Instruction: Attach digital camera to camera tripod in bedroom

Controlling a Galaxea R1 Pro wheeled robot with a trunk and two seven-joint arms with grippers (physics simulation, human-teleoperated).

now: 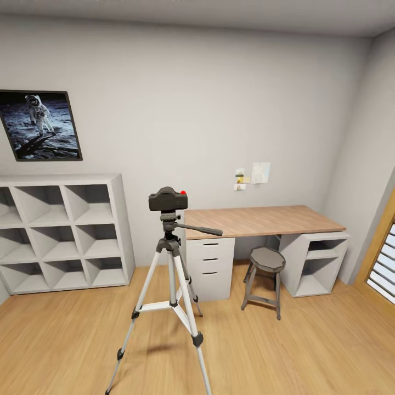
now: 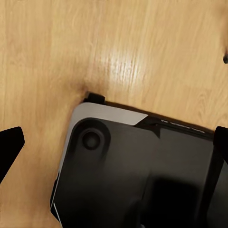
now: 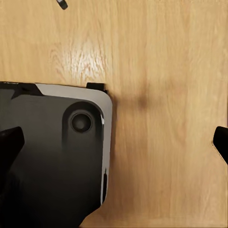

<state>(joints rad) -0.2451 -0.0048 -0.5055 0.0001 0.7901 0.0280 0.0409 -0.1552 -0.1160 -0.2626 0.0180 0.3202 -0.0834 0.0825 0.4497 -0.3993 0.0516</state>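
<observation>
Floor: light wood planks.
Standing on it: camera tripod, grey stool, white cube shelf, wood-topped desk.
Desk top: bare.

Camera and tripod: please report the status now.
Both grippers open, holding nothing, over wood floor. Digital camera sits on the camera tripod head. Stool stands apart by the desk; nothing blocks.

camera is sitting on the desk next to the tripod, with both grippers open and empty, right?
Not quite. The head view shows the camera sitting on top of the tripod, not on the desk, which stands behind it. The rest holds: the left gripper and right gripper are open and empty over the floor.
</observation>
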